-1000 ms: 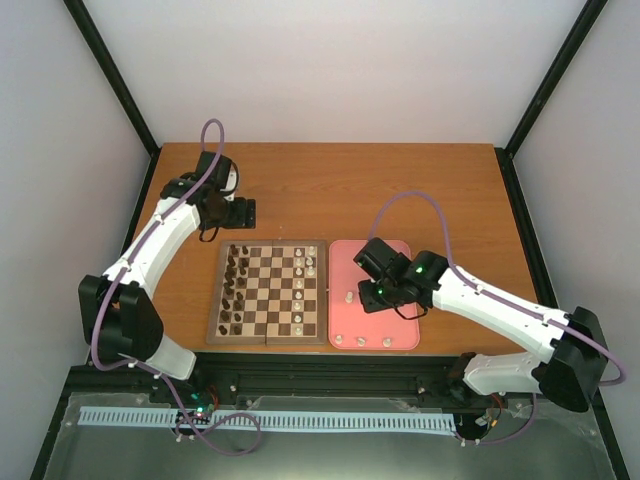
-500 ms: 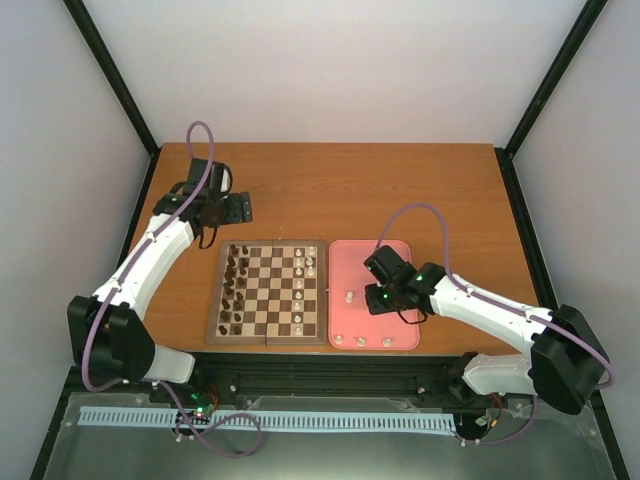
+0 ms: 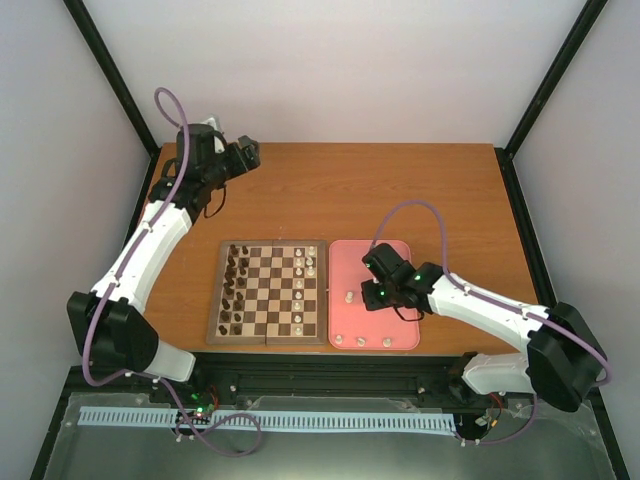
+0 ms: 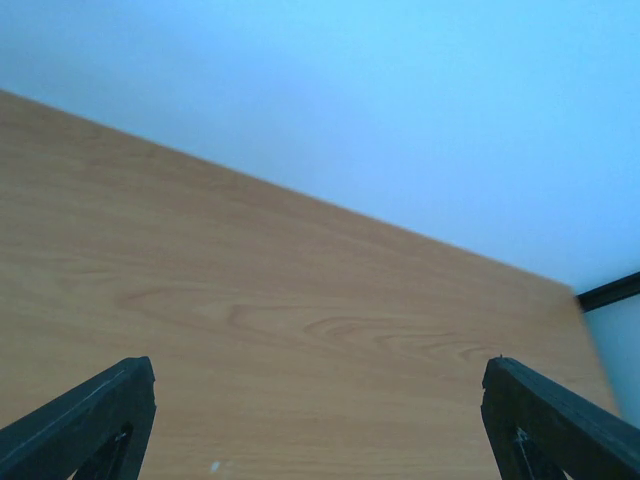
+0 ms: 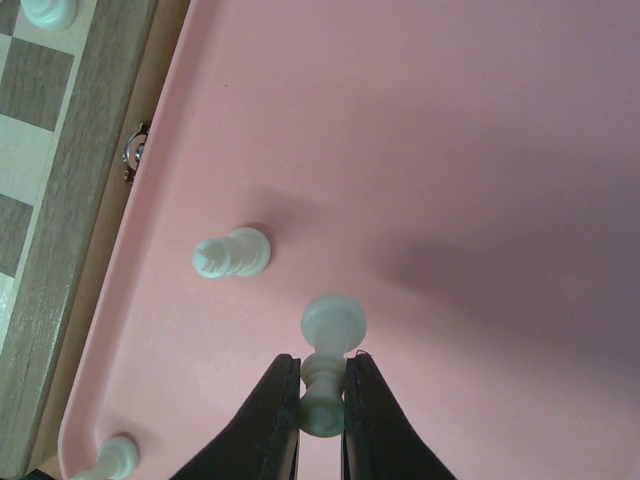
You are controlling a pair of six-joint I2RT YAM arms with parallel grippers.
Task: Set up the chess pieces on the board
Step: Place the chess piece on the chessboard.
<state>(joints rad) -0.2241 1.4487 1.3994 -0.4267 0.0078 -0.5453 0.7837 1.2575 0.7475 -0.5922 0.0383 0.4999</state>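
Pinching a cream chess piece [image 5: 333, 322] by its upper half, the right fingers [image 5: 275, 400] are closed almost fully on it. Its round base sticks out past the tips, over the pink tray [image 5: 450, 150]. I cannot tell whether the piece touches the tray floor. A second cream piece [image 5: 232, 253] rests on the tray just beside it, toward the board [image 5: 70, 200]. A third cream piece [image 5: 115, 458] sits by the tray's rim.

Top view: more cream pieces [image 3: 306, 265] stand in the board's right-hand columns and dark pieces [image 3: 235, 285] in its left-hand columns.

The left fingers [image 4: 110, 400] are spread wide and hold nothing. They hang above the tabletop [image 4: 300, 300] at its far left corner, well apart from the board.
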